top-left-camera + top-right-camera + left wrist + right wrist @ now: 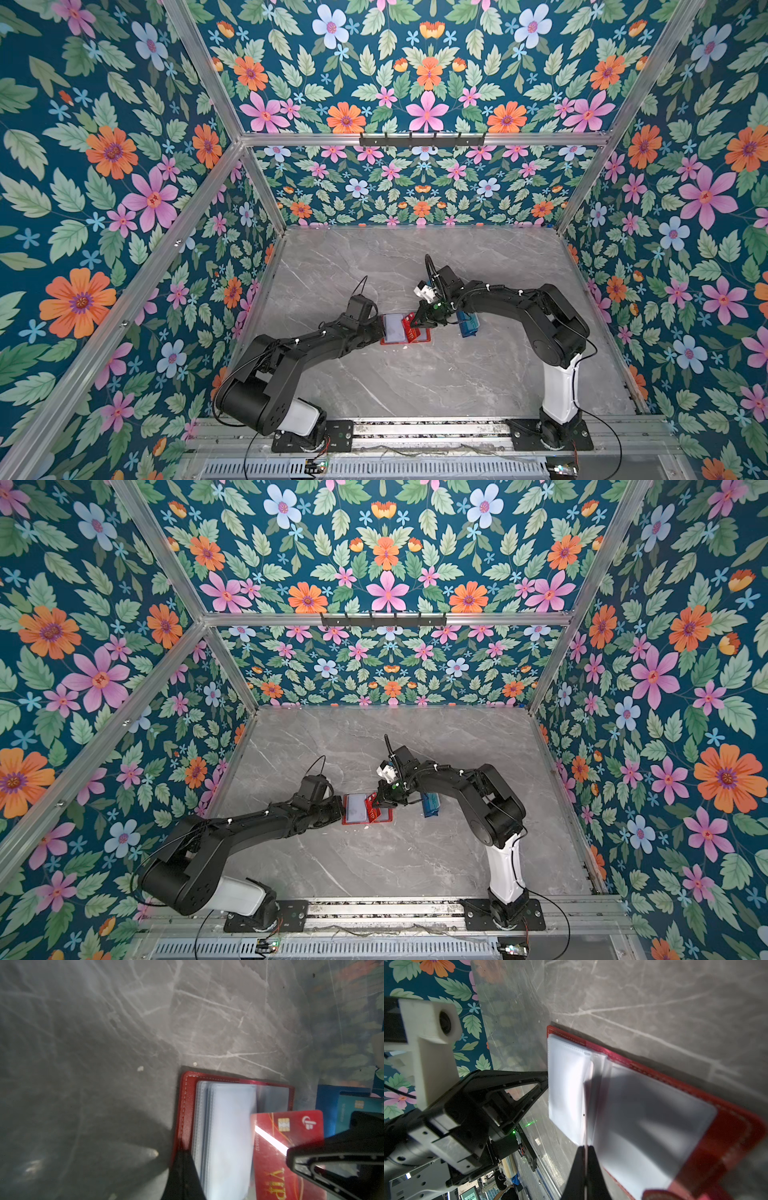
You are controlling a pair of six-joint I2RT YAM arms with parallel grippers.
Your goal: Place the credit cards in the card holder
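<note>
Desk [415, 382]: a grey, marble-veined surface that carried every item, enclosed by flowered walls [124, 187].
Card holder [394, 328]: a red book-style wallet that lay open and flat near the middle of the desk, between the two arms in both top views [356, 808]. White stitching edged its cover [185, 1105].
Clear sleeves [566, 1084]: pale pages fanned up from the holder's spine. Those on the right half lay flatter.
Left gripper [380, 328]: was at the holder's left edge. Its jaws were pressed together, and the cover's rim ran into the seam between them [182, 1150], so they pinched that edge.
Right gripper [414, 321]: hung over the holder's right half. Its jaws were clamped on the red card, with the black fingers meeting on either face [585, 1148].
Red card [291, 1136]: carried a gold chip and gold "VIP" lettering and was held tilted above the right half of the holder. Its free edge met the fanned sleeves near the spine, but whether it had entered a sleeve could not be told. The right wrist view showed it edge-on, as a thin line [585, 1105].
Blue tray [468, 326]: stood on the desk just right of the holder and apart from it, partly behind the right arm.
Teal card [351, 1113]: stood in the blue tray with its chip showing and neither gripper touching it.
Pale specks [140, 1068]: a few crumbs lay on the desk near the holder.
</note>
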